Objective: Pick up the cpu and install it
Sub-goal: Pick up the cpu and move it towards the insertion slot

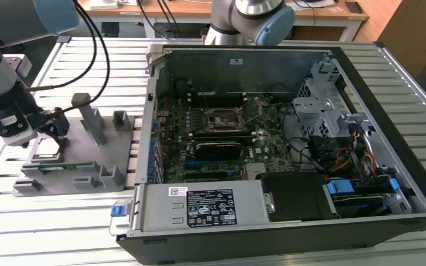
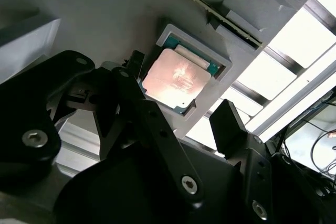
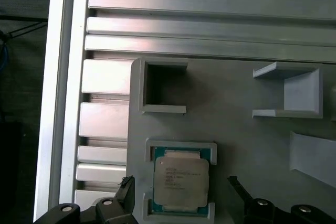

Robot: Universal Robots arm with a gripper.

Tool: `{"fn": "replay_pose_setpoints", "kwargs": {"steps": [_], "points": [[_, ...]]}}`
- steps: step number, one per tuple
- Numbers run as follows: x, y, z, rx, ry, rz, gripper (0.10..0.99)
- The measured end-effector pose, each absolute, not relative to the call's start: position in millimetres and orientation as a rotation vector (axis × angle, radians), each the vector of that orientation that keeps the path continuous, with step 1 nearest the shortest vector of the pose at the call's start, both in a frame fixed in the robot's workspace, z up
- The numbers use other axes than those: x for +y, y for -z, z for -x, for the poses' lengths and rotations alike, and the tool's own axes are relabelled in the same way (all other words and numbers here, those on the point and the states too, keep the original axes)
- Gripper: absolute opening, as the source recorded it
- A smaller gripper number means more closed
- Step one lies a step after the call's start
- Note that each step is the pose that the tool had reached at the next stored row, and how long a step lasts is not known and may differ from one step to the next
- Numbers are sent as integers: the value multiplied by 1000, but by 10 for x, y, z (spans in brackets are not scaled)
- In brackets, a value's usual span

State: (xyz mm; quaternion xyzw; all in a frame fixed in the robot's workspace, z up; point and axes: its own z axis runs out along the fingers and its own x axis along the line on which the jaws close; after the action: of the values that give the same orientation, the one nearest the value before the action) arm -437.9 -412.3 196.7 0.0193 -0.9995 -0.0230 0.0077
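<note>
Gripper (image 3: 178,179) with jaws spread wide, empty, one finger on either side of the cpu (image 3: 181,178), which lies in its recess of the grey fixture (image 3: 236,129), at the exterior view's left of the open computer case (image 1: 272,244).

From high and well back in the exterior view, slanting down on the slatted worktop (image 1: 65,233), grey fixture (image 1: 87,158) at the exterior view's left. Close over that fixture in both wrist views, first straight down, second aslant, sharing the cpu (image 3: 181,182) (image 2: 176,80) between pincer fingers (image 3: 126,190) (image 2: 152,124).

Spread hand (image 3: 179,183) straddles cpu (image 3: 181,178); raised pocket rim (image 3: 181,143) crowds its edges.
</note>
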Motion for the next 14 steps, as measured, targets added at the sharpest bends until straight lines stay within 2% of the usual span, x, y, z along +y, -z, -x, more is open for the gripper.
{"fn": "replay_pose_setpoints", "kwargs": {"steps": [10,11,12,14], "points": [[-4116,-1883,4376,-3125,72,-61,776],[-4116,-1875,4376,-3125,72,-61,761],[-4116,-1868,4376,-3125,72,-61,698],[-4116,-1855,4376,-3125,72,-61,698]]}}
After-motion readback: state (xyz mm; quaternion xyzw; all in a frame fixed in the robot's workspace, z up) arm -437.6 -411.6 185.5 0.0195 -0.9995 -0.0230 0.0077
